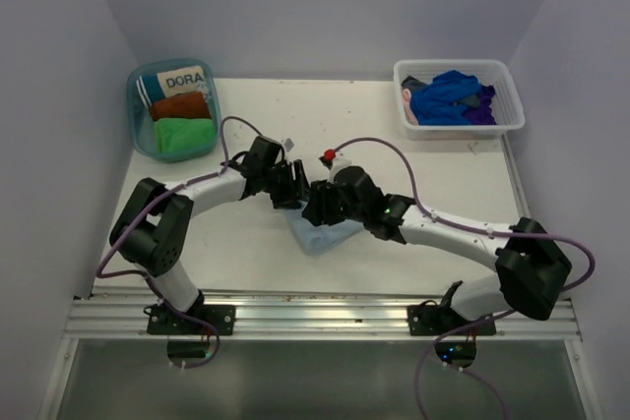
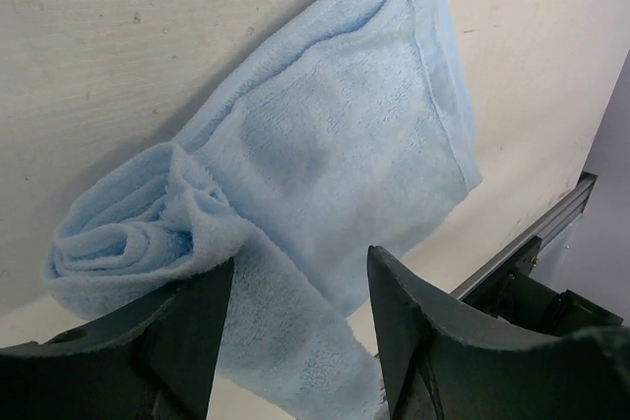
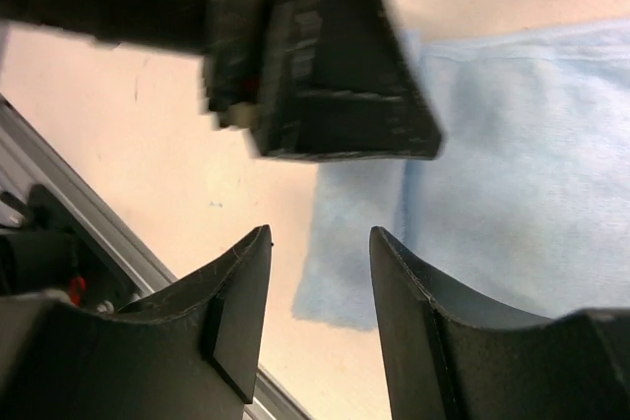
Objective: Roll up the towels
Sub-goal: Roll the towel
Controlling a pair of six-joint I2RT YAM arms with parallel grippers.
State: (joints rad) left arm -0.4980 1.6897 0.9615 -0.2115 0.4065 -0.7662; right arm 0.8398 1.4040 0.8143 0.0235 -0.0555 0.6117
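— Where is the light blue terry towel (image 2: 335,135)?

— In the middle of the cream tabletop (image 1: 246,253), between the two arms. Most of it lies flat; the left wrist view shows one end curled into a loose roll.

— And the left tool (image 2: 300,272)?

— Low over the cloth beside that roll, jaws apart. A stretch of towel runs through the gap, not pinched.

— The right tool (image 3: 320,233)?

— Its jaws are apart too, with nothing between them. It hangs over the towel's edge, close to the left tool and facing it.

— What else is out?

— A teal plastic tub (image 1: 138,120) at the back left holds a bright green towel (image 1: 184,135), a rust-brown towel (image 1: 182,105) and a white-and-teal item printed "DORA" (image 1: 177,81). A white slatted basket (image 1: 507,95) at the back right holds a dark blue towel (image 1: 448,97) heaped loose, with a purple towel (image 1: 482,115) beside it.
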